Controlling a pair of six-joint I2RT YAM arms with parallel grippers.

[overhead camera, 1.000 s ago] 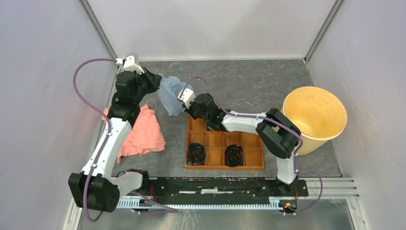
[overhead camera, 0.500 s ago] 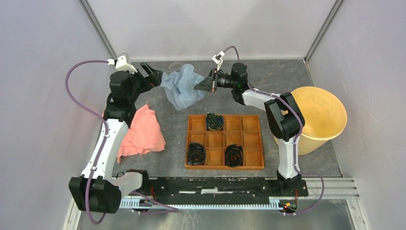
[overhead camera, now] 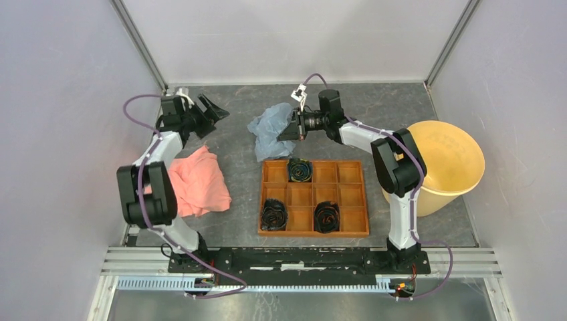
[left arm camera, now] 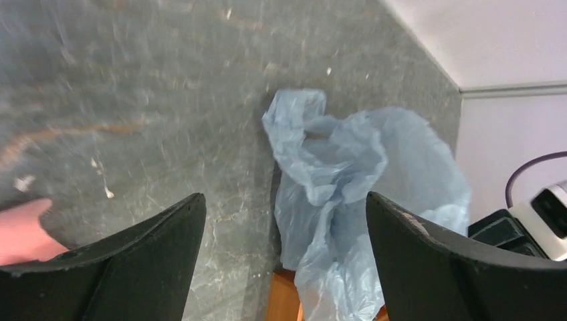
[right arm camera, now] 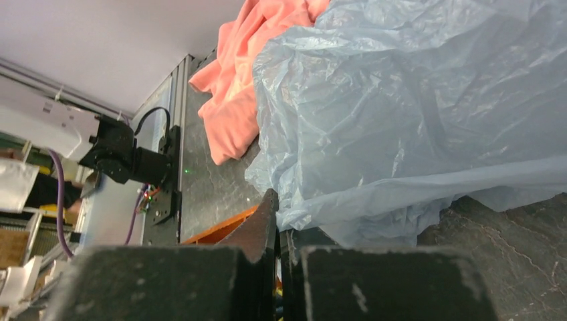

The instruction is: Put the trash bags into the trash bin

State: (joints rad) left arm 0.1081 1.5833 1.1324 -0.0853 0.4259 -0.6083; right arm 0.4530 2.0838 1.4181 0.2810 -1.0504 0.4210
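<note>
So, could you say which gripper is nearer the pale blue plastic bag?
Right: the right gripper pinches the pale blue plastic bag; the left gripper is open, apart from it.

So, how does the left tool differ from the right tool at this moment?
The left tool is open, its jaws wide apart; the right tool is shut. The left tool holds nothing and stands apart from the pale blue bag; the right tool pinches an edge of that bag. Both are over the far part of the table, facing the bag.
</note>
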